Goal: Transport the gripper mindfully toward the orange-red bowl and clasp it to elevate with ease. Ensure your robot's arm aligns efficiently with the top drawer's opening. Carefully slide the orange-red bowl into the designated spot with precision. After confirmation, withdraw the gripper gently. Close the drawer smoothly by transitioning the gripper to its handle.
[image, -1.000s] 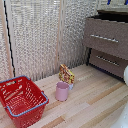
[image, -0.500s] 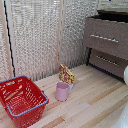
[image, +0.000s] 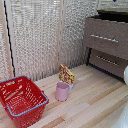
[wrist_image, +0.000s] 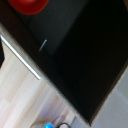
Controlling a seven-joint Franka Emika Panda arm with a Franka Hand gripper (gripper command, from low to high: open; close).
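Right, wrist view: orange-red bowl [wrist_image: 28, 5] sits at 11 o'clock, cut by the frame edge, resting in the dresser's open top drawer. A silver handle [wrist_image: 21, 59] runs along the front at 9 o'clock. Blue-tipped gripper [wrist_image: 54, 125] barely shows at 6 o'clock; can't tell how wide its fingers stand, nothing seen held. Exterior view: top drawer [image: 106, 38] at 2 o'clock, red basket [image: 21, 100] at 8, pink cup [image: 62, 91] near centre.
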